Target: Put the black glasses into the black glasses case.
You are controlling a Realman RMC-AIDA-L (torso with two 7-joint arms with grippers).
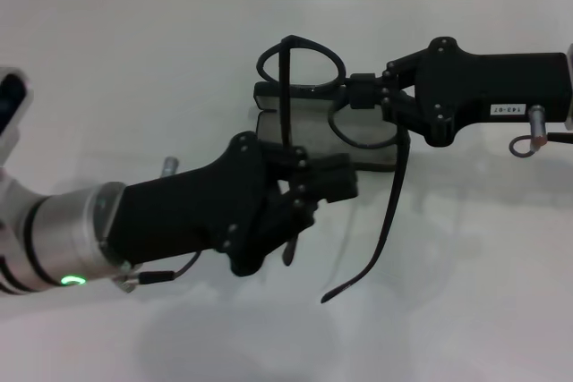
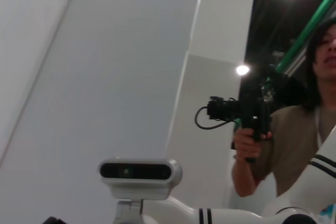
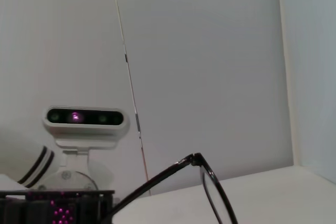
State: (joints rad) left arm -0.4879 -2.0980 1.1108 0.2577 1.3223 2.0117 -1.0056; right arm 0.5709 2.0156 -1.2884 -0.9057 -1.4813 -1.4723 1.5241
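While right claw [image 1: 358, 94] grips black glasses [image 1: 313, 87], white table [image 1: 116, 69] (pale wall panels [image 3: 210, 66] behind).

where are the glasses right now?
Head view, centre: the black glasses hang from the right claw over the open black case, with the left claw high above the table.

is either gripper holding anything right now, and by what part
The right gripper holds the black glasses by the bridge between the lenses, over the open black glasses case. The left gripper is high above the table.
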